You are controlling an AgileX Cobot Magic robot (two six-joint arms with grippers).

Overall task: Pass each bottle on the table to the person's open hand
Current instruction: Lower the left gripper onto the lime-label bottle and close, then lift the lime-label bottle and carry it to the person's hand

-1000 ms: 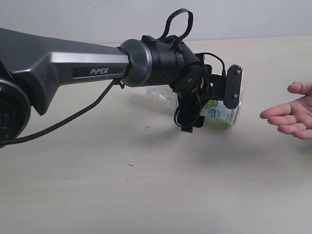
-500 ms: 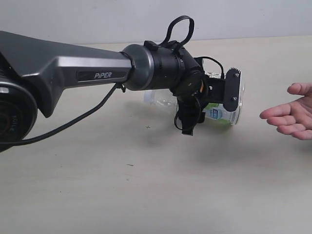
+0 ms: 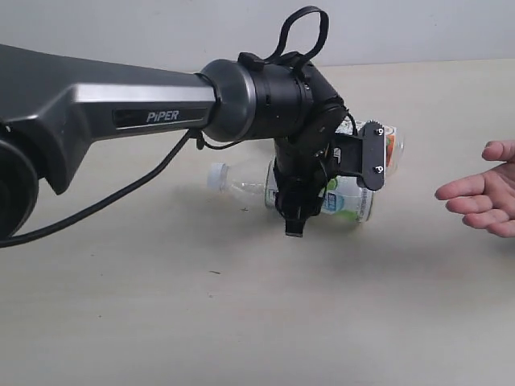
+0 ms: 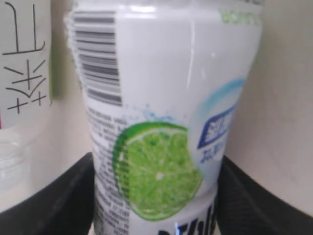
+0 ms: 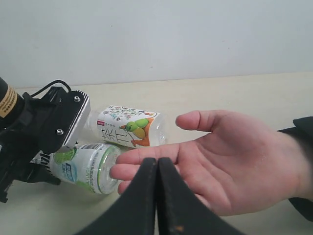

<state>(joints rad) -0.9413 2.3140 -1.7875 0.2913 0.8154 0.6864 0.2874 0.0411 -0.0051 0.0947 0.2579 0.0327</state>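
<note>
The lime-label bottle (image 3: pixel 344 203) lies on its side, white cap (image 3: pixel 216 175) pointing left. My left gripper (image 3: pixel 348 186) is shut on its body; in the left wrist view the black fingers (image 4: pixel 54 196) press both sides of the lime-label bottle (image 4: pixel 161 147). Just behind it on the table (image 3: pixel 241 322) lies the patterned white-orange bottle (image 3: pixel 389 146). The person's open hand (image 3: pixel 483 201) waits palm up at the right, apart from the bottle. My right gripper (image 5: pixel 157 161) is shut and empty, just in front of the person's open hand (image 5: pixel 230 156).
The long grey left arm (image 3: pixel 121 112) spans the left half of the exterior view, with a cable hanging below it. In the right wrist view the lime-label bottle (image 5: pixel 88 166) and the patterned bottle (image 5: pixel 129 126) lie side by side, left of the hand.
My left gripper has closed on the lime-label bottle and its wrist has turned. The bottle has shifted slightly left. The hand has barely moved.
</note>
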